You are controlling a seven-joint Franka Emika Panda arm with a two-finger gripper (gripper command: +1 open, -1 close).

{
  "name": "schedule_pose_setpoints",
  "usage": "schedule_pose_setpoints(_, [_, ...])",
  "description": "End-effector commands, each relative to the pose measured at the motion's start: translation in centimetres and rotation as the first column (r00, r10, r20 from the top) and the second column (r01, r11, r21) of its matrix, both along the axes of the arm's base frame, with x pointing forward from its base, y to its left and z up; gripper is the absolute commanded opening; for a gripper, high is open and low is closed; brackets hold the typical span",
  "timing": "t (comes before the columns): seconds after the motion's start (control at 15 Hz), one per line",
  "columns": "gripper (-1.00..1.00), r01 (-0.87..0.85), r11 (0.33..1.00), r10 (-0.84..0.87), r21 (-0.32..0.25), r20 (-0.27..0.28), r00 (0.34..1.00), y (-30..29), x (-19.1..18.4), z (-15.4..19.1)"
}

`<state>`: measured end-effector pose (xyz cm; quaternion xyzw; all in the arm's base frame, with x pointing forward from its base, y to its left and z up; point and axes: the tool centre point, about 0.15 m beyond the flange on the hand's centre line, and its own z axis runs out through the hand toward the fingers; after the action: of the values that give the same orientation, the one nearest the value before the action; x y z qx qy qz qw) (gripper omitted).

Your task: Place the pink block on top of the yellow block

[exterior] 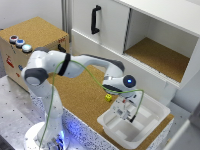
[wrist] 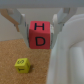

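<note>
Gripper (wrist: 41,26) is clamping the pink block (wrist: 40,35) between closed-in jaws; exterior view hides the block. Yellow block (wrist: 21,64) is lying apart on cork.

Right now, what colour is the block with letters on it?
Pinkish-red with dark letters, held in the fingers; the pink block shows best in the wrist view.

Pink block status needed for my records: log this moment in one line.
end effector: shut on pink block | lifted | yellow block: on cork, uncovered | stack: pending

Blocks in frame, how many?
2. The pink block, lettered H and D, is held between the pincer fingers; the yellow block sits on the cork tabletop beside the white bin.
</note>
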<state>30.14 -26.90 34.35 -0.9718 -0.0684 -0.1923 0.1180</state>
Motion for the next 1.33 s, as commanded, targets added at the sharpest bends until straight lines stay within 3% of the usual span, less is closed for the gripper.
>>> schedule_pose_setpoints(0.0, [-1.00, 0.022, 0.990, -0.028, -0.138, -0.048, 0.998, 5.6, 3.0, -2.2])
schedule_pose_setpoints(0.33, [-1.00, 0.049, 0.977, -0.063, -0.210, -0.058, 0.996, 8.1, 4.8, -4.8])
schedule_pose_setpoints(0.53, [-1.00, 0.093, 0.947, -0.113, -0.307, -0.048, 0.992, 9.2, 4.9, -7.4])
schedule_pose_setpoints(0.73, [-1.00, 0.098, 0.940, -0.115, -0.327, -0.033, 0.993, 10.4, 4.8, -8.6])
schedule_pose_setpoints(1.07, [-1.00, 0.093, 0.950, -0.116, -0.300, -0.057, 0.992, 12.2, 6.3, -10.4])
schedule_pose_setpoints(1.27, [-1.00, 0.098, 0.942, -0.123, -0.322, -0.057, 0.991, 12.1, 6.9, -10.8])
